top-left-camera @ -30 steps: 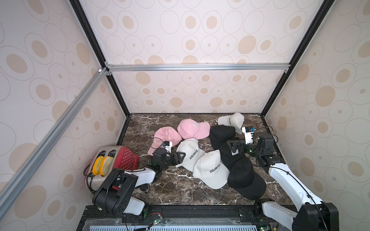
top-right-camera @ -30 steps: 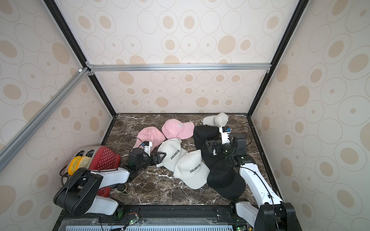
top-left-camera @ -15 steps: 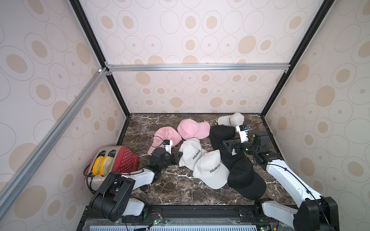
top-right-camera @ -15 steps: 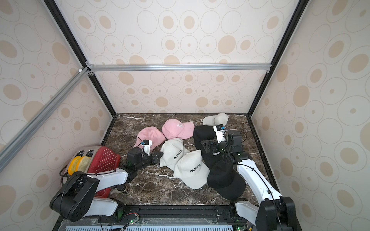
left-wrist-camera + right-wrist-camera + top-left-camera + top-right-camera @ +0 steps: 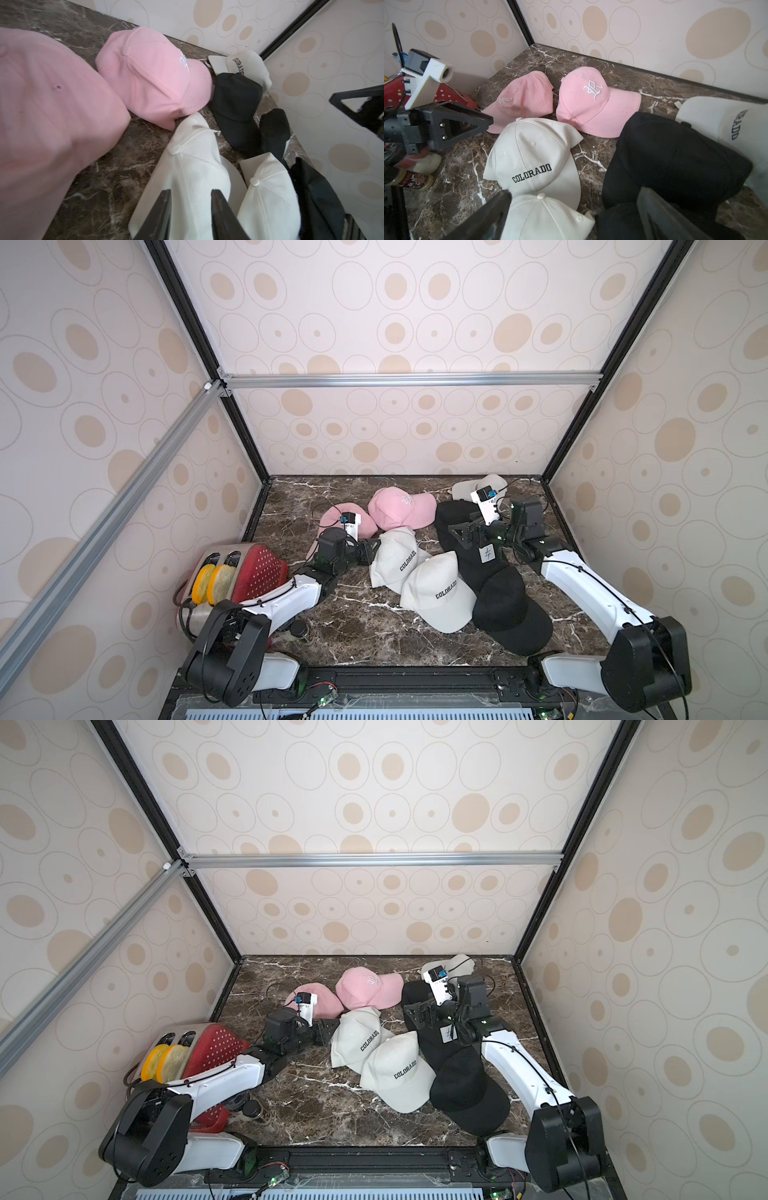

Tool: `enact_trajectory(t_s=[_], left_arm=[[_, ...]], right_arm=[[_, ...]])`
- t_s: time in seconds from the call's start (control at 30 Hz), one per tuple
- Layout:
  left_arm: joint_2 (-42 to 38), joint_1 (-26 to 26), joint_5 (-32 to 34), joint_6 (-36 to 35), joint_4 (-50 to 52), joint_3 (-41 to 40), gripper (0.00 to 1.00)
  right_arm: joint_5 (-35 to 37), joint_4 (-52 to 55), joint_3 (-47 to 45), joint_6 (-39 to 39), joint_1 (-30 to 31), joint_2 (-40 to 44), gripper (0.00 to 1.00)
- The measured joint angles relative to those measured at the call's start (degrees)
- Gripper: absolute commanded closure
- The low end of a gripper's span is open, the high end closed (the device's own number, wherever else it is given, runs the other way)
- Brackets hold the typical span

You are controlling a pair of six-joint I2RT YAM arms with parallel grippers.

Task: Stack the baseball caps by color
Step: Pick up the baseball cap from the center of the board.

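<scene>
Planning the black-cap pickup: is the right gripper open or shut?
Open. The right wrist view shows the right gripper with jaws wide apart, clamping nothing, above a black cap.

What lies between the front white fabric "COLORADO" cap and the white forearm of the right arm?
A black fabric brimmed cap lies there, beside the white cap; both top views show it.

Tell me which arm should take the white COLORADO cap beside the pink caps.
Left: the left gripper is at that white cap's edge; the right gripper hangs open over the black caps.
</scene>
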State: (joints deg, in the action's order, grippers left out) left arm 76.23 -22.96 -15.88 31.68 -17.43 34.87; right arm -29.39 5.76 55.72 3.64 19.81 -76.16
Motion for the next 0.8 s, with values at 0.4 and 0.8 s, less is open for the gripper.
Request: enact_trajectory(t_s=[0.4,0.8], left_arm=[[-5.57,0.09,4.55,3.52,12.90,-2.27,0.31],[-6.99,0.09,-3.08,3.76,11.65,-7.43,0.35]], right_arm=[[-7.91,15.85,20.59,-28.94,7.76,-23.39,0.20],[-8.46,34.12,40.28,-44.70,13.92,-39.63,0.26]])
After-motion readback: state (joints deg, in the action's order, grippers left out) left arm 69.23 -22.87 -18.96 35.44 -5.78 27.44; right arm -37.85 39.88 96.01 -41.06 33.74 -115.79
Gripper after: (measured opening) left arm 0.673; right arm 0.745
